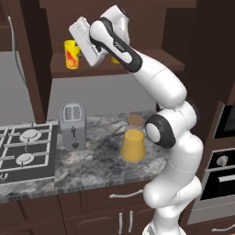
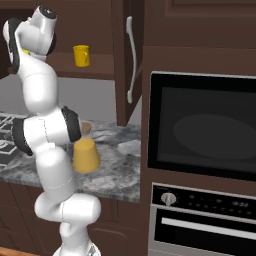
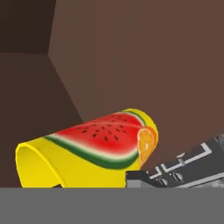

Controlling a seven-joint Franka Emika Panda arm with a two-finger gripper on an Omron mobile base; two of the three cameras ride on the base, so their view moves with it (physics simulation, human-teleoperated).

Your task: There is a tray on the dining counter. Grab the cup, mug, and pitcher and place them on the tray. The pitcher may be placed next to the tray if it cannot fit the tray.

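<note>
On the wooden shelf (image 1: 137, 69), the cup (image 1: 71, 54) is met by the gripper (image 1: 82, 43) (grip cannot be told), while mug (image 2: 81, 55) and pitcher (image 1: 133, 140) remain unmoved.

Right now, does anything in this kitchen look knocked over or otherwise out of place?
Nothing looks spilled or toppled. The cup stands upright on the wooden shelf, and the pitcher stands upright on the stone counter near the toaster.
</note>
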